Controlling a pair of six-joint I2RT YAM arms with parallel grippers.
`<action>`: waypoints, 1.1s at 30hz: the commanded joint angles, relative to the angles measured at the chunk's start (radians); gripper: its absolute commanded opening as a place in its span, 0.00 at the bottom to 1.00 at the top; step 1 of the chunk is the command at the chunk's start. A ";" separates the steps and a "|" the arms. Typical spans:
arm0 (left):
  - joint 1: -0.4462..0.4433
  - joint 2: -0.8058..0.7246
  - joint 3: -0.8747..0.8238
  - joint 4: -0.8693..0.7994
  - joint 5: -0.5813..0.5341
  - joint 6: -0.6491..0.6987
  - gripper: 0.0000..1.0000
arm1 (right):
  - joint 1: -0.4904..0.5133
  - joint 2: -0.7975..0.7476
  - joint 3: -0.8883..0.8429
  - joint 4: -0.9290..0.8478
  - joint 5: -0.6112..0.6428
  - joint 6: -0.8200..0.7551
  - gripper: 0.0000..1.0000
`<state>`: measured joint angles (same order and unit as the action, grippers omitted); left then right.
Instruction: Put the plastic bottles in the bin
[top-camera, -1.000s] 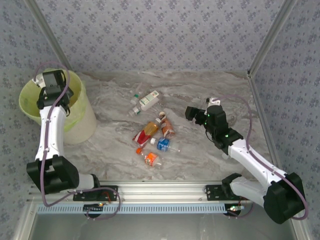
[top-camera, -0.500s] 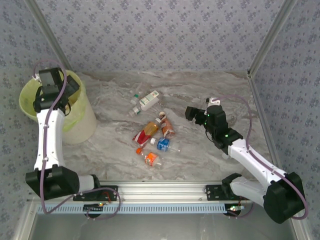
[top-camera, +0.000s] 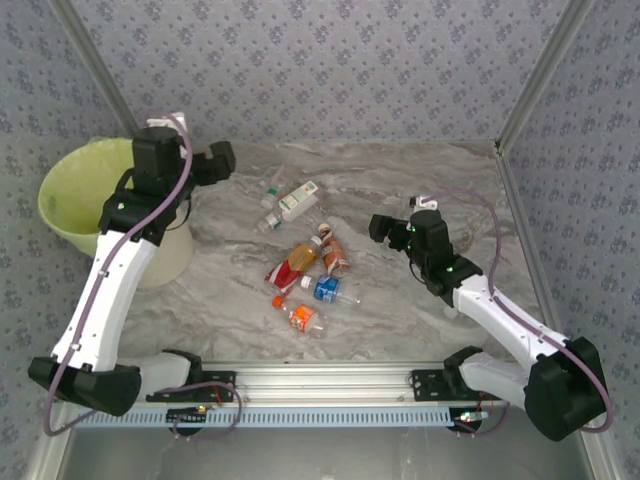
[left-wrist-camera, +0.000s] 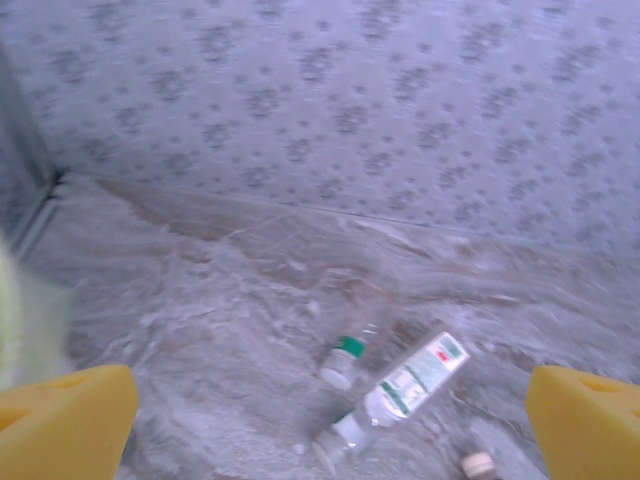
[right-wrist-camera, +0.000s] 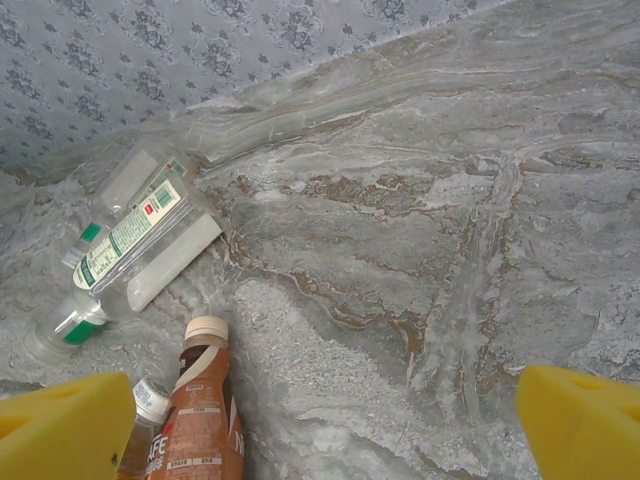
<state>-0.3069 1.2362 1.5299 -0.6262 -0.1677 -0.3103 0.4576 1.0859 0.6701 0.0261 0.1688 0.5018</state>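
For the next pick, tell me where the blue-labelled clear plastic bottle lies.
Top external view: the blue-labelled bottle lies in the middle cluster, just beyond the orange-labelled bottle and right of the red-labelled bottle.

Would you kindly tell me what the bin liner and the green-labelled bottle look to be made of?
Bin liner: thin translucent lime-green plastic film, apparently, draped over the rim. Green-labelled bottle: clear glossy plastic, likely; the table shows through it.

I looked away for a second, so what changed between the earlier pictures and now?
The left gripper swung from above the bin rightward toward the plastic bottles; it is open and empty. The right gripper and the bottles stayed put.
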 joint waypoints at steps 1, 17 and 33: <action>-0.050 0.076 0.078 -0.008 0.054 0.096 0.99 | 0.002 0.006 0.027 -0.003 0.000 0.009 1.00; -0.096 0.611 0.327 -0.218 0.170 0.135 0.99 | 0.006 -0.064 0.022 -0.111 0.078 0.023 1.00; 0.017 1.036 0.637 -0.306 0.240 0.141 0.73 | 0.006 -0.113 0.019 -0.167 0.113 0.034 1.00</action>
<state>-0.2836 2.2372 2.1052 -0.8822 0.0597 -0.2066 0.4587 0.9928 0.6754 -0.1070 0.2512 0.5140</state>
